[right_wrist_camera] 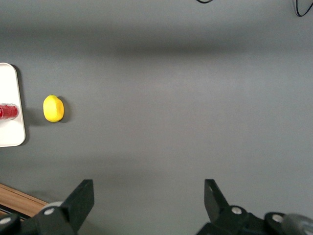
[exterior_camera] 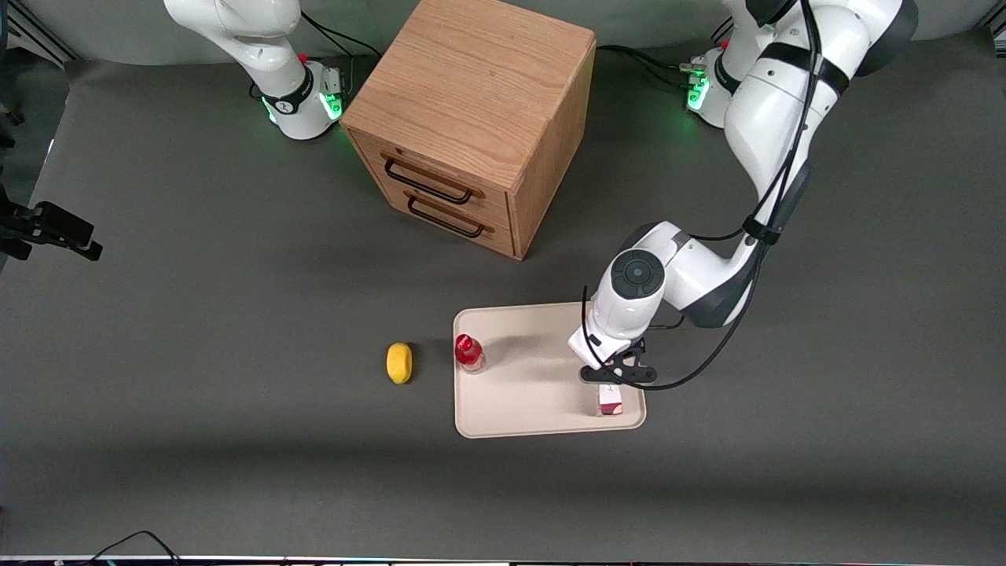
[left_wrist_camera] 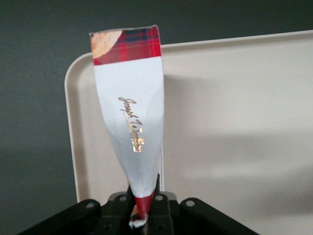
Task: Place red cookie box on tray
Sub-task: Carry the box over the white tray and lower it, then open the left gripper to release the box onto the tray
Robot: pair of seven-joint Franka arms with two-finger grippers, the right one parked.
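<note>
The red cookie box (exterior_camera: 610,402) stands on end over the tray (exterior_camera: 534,393), near the tray corner closest to the front camera at the working arm's end. My gripper (exterior_camera: 611,380) hangs straight above it, shut on the box's upper end. In the left wrist view the box (left_wrist_camera: 129,107) shows its white face with gold script and a red tartan end, squeezed narrow where the fingers (left_wrist_camera: 156,203) pinch it, with the tray (left_wrist_camera: 234,122) beneath. Whether the box's lower end touches the tray cannot be told.
A small red-capped bottle (exterior_camera: 469,352) stands on the tray's edge toward the parked arm. A yellow lemon (exterior_camera: 399,362) lies on the table beside it. The wooden drawer cabinet (exterior_camera: 471,118) stands farther from the front camera.
</note>
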